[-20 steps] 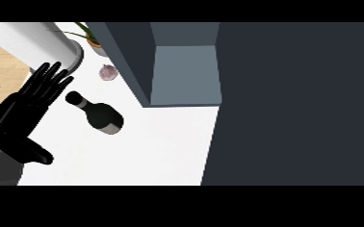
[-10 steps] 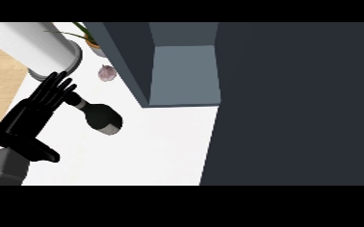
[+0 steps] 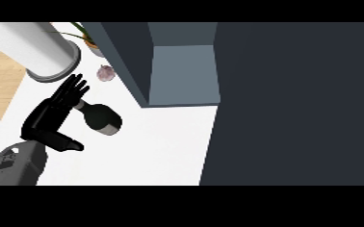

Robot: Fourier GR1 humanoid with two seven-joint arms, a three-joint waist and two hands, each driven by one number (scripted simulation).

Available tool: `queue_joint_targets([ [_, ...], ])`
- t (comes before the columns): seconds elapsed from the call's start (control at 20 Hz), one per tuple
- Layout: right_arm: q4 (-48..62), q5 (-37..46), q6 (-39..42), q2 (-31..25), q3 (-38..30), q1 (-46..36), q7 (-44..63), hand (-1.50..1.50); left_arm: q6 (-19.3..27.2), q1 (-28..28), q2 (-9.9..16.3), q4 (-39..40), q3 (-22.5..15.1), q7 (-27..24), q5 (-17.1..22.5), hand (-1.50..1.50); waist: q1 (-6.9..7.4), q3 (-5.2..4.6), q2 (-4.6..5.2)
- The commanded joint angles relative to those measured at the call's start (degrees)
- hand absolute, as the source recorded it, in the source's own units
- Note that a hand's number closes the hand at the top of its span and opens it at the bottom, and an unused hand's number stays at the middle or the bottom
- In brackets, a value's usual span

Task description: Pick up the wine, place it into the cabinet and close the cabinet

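Black left hand (image 3: 51, 118) at the view's left, fingers (image 3: 71, 90) straight and released, holding nothing, fingertips at the neck of the wine (image 3: 99, 117), which stands upright on the white table (image 3: 163, 149), cabinet (image 3: 181, 74) open further right; right hand unseen.

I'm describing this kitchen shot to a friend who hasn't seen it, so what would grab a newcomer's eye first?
Most striking is the black left hand with straight fingers right beside the neck of a dark glass wine bottle on the white counter, at the view's left. Next comes the open dark grey cabinet above and to the right, its paler inside showing. A tall white cylinder stands at upper left.
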Motion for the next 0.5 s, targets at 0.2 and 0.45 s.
queue_joint_targets([
  [0.2,-11.43,5.73,-1.38,-3.22,0.70,2.15,4.50,-1.50,-2.01,-4.07,0.90,11.52,-1.54,-8.66,-4.13,-1.50,-0.25,-0.01,-0.02],
  [0.45,-10.01,0.92,0.17,-5.47,-2.39,1.82,2.68,-1.50,-6.04,-6.32,0.56,17.12,-1.92,-8.85,-2.89,-1.50,0.00,0.04,0.12],
])
